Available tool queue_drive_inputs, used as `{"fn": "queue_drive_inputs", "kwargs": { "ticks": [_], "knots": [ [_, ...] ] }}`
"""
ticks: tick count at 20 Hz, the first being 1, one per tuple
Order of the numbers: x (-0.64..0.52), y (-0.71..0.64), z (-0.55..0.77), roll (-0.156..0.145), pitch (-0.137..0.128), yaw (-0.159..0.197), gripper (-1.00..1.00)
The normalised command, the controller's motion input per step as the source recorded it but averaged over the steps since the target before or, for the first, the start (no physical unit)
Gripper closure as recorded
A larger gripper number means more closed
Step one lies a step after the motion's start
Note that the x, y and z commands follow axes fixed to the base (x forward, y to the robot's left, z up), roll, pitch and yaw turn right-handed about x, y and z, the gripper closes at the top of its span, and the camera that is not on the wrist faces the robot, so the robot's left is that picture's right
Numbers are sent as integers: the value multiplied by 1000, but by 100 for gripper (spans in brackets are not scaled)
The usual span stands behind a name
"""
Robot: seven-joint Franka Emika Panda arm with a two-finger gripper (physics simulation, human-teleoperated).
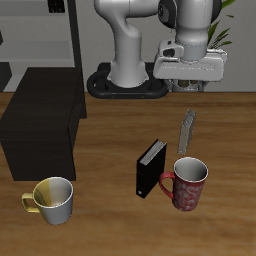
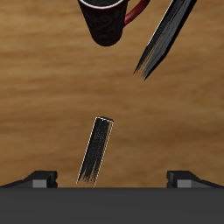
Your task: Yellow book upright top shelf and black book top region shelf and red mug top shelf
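**Nothing shelved yet: all three items on the table**

The gripper [image 1: 187, 84] hangs high over the table, its fingers [image 2: 45, 178] spread wide apart with nothing between them. In the wrist view the yellow book [image 2: 96, 150] stands almost straight below the open jaws, seen nearly edge-on, so I judge it to be the first target. In the exterior view this book [image 1: 186, 131] stands upright on the wood, behind the red mug [image 1: 186, 184]. The black book [image 1: 151, 168] stands upright just beside that mug, on the side toward the shelf [image 1: 40, 122]; whether they touch I cannot tell.

The shelf sits well apart from both books and the red mug, and none of the three rests on its top. A yellow-and-white mug [image 1: 52, 199] stands near the table's front edge, below the shelf; it plays no part.

So the whole task remains: three grasps, three carries, three placements, with the yellow book kept upright.
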Motion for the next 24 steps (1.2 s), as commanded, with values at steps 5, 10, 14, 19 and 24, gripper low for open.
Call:
{"fn": "queue_drive_inputs", "kwargs": {
  "ticks": [5,10,14,19,24],
  "knots": [
    [43,358,-296,-11,-43,-24,-100],
    [73,73,-301,-27,-35,-52,-100],
    [37,-40,-306,-8,-114,-69,-100],
    [-50,-87,-256,-17,-43,-21,-100],
    [-34,-92,-240,-21,-31,-34,-100]
  ]
}}
